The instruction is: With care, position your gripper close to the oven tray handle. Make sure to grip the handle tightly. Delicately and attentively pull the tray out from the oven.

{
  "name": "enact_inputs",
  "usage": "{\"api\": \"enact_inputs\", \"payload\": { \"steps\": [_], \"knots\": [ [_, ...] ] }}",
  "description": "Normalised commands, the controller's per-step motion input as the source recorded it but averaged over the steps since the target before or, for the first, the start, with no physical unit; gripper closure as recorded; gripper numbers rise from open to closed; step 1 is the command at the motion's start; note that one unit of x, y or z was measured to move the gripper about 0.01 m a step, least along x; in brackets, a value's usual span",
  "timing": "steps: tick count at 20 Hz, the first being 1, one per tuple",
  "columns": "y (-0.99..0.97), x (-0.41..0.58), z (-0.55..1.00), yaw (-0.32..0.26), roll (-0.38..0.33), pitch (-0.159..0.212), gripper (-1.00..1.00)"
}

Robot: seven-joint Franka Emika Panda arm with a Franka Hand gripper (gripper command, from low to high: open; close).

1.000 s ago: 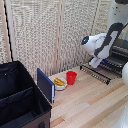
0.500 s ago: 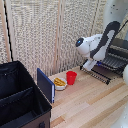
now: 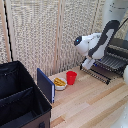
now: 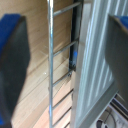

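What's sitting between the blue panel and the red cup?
In the exterior view, a bowl with yellow food sits between the blue panel and the red cup.

White arm bent downward, hand (image 3: 87, 63) with 2 fingers spread apart.

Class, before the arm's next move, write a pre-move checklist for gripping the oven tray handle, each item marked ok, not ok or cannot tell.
1. Gripper near the oven tray handle: ok.
2. Fingers spread apart: ok.
3. Handle lies between the fingers: ok in the wrist view.
4. Fingers closed on the handle: not ok.
5. Tray partly out of the oven: ok.
6. Red cup clear of the pull path: cannot tell.
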Motion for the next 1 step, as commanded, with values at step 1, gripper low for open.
{"api": "enact_inputs", "payload": {
  "steps": [1],
  "knots": [
    [0.0,0.131,0.32,-0.06,0.026,0.095,-1.0]
  ]
}}
